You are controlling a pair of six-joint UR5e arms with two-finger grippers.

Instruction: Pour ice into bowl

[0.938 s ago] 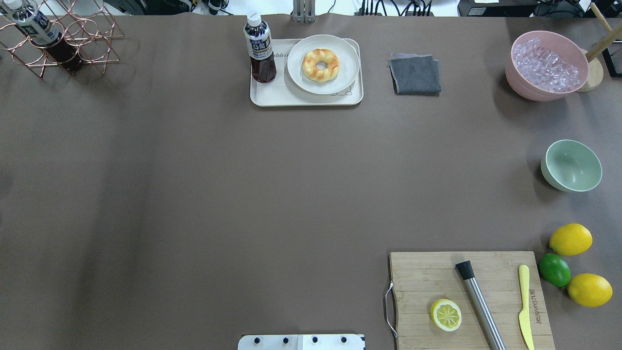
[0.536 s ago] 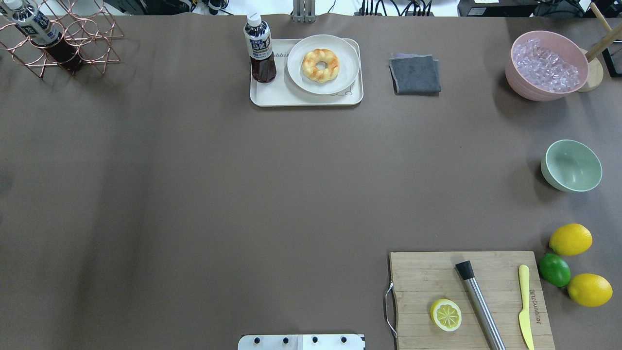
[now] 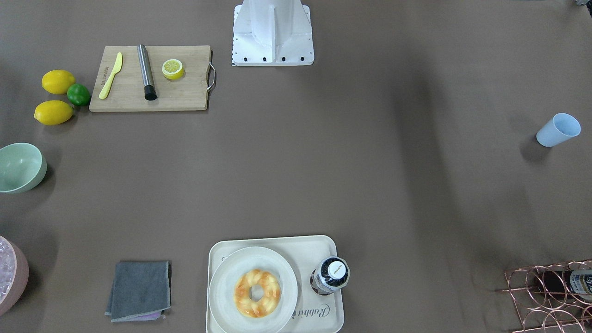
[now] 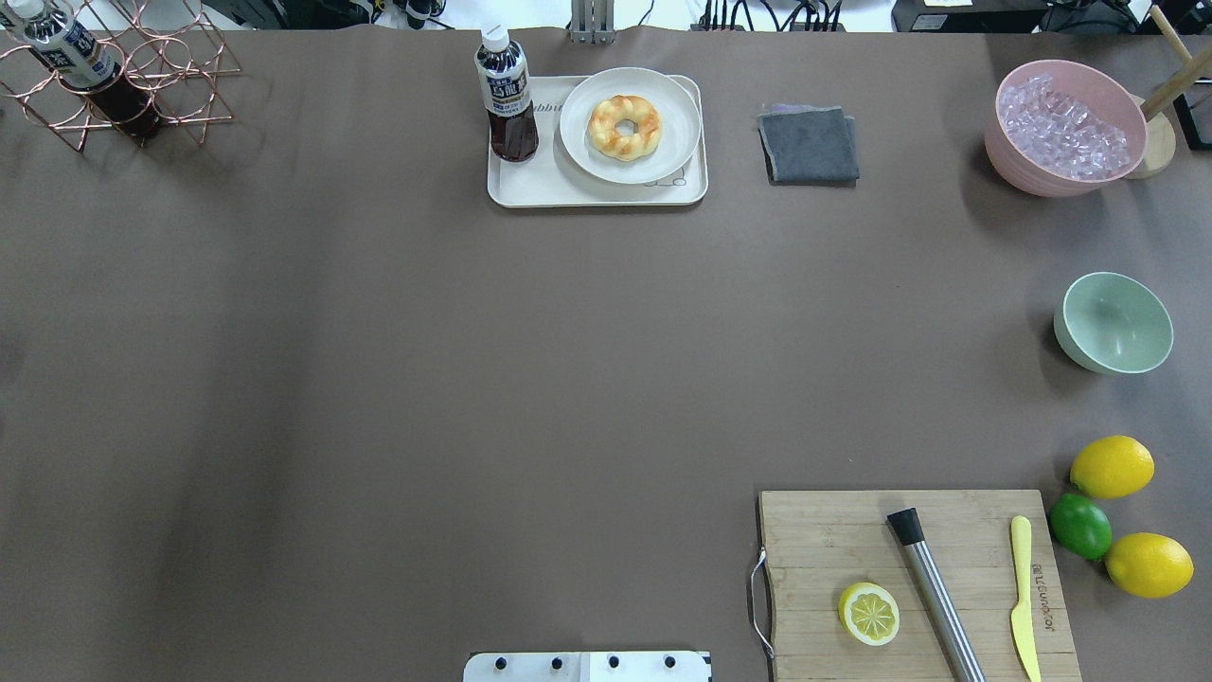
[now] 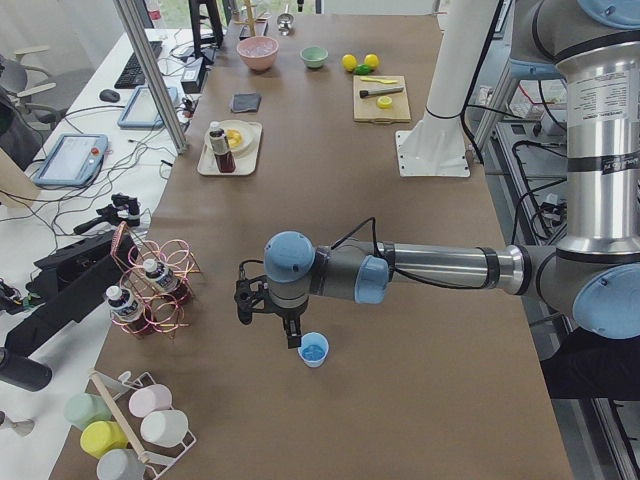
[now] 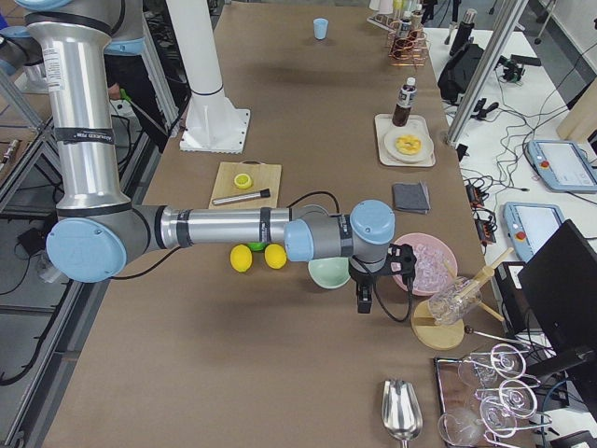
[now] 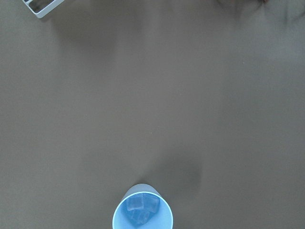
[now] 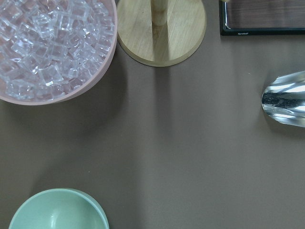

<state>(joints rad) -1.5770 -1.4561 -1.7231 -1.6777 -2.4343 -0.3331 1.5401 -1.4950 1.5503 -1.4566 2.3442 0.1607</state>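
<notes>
The mint-green bowl (image 4: 1113, 322) stands empty at the table's right edge; it also shows in the front view (image 3: 18, 166) and at the bottom of the right wrist view (image 8: 57, 214). A few clear ice cubes (image 7: 143, 209) lie in a light blue cup (image 7: 143, 217), which stands upright at the table's far left (image 3: 557, 129). My left gripper (image 5: 290, 335) hangs just beside and above that cup (image 5: 313, 350); it is open. My right gripper (image 6: 362, 299) hovers beside the bowl (image 6: 329, 273); it is open too.
A pink container (image 4: 1065, 128) full of ice stands behind the bowl, next to a wooden stand (image 8: 161, 33). Lemons and a lime (image 4: 1079, 526) and a cutting board (image 4: 914, 578) lie nearer. A tray (image 4: 597, 194), grey cloth (image 4: 810, 142), copper rack (image 4: 123, 76) and metal scoop (image 8: 286, 98) are around.
</notes>
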